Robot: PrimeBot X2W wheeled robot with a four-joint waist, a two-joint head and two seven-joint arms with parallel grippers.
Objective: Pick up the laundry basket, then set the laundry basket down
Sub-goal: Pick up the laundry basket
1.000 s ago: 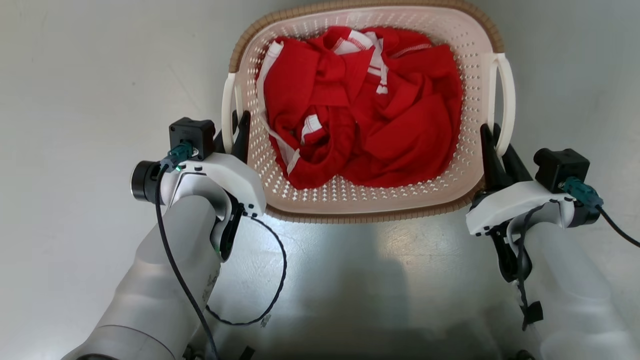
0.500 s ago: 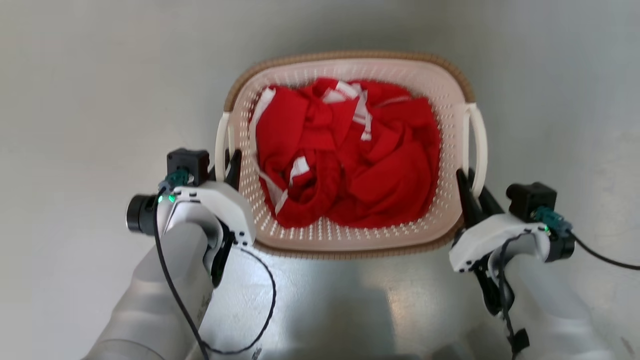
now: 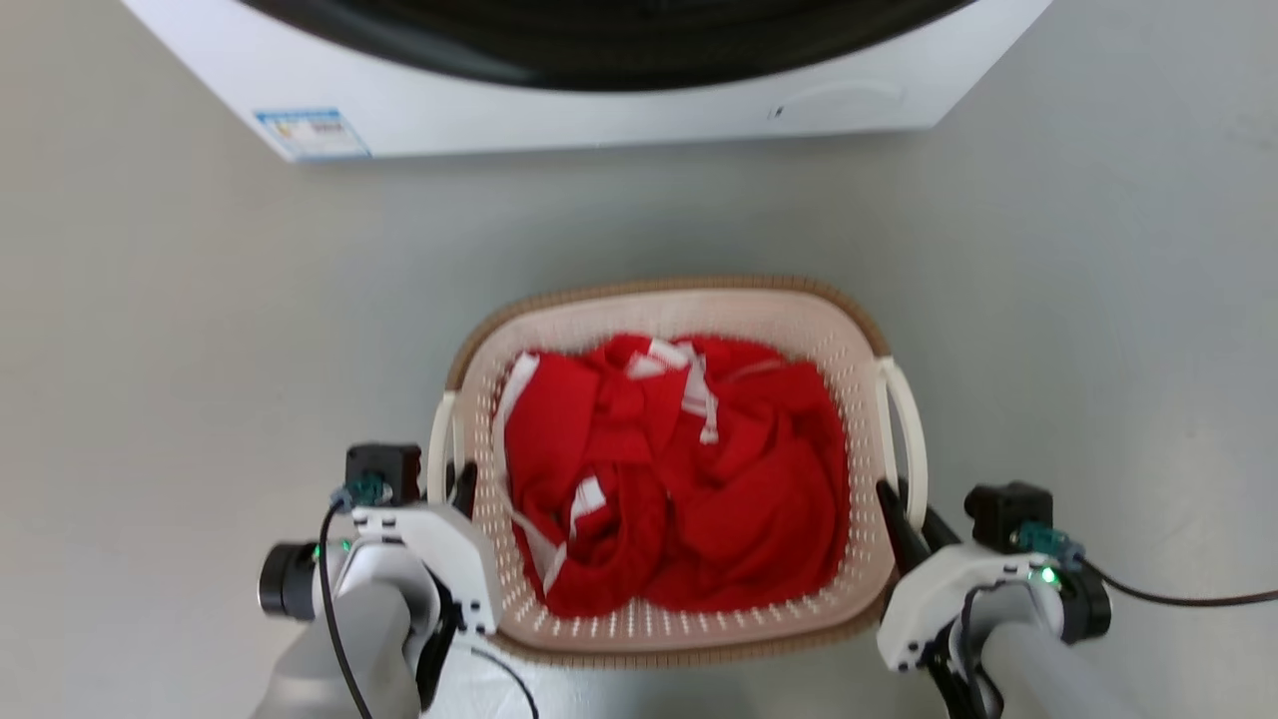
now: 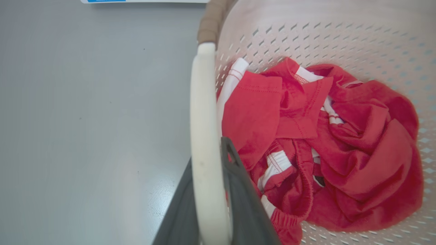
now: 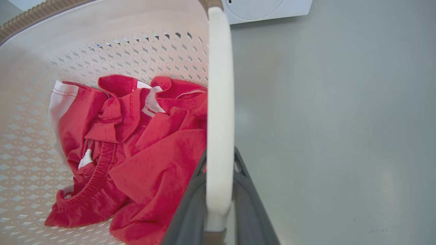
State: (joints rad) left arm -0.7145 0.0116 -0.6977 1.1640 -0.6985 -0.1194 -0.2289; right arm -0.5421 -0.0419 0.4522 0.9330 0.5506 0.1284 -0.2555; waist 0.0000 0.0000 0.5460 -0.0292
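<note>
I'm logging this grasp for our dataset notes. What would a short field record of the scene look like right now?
Held object: laundry basket
Left pincer: closed around left handle
Right pincer: closed around right handle
Contents: red clothes with white trim
Beyond basket: white washing machine
Lifted or resting: cannot tell

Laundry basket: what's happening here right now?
The robot has the laundry basket gripped by both white side handles: the left tool closed on the left handle, the right tool on the right handle. Red clothing lies inside. The basket is in front of a white washing machine; whether it is off the floor can't be told.
</note>
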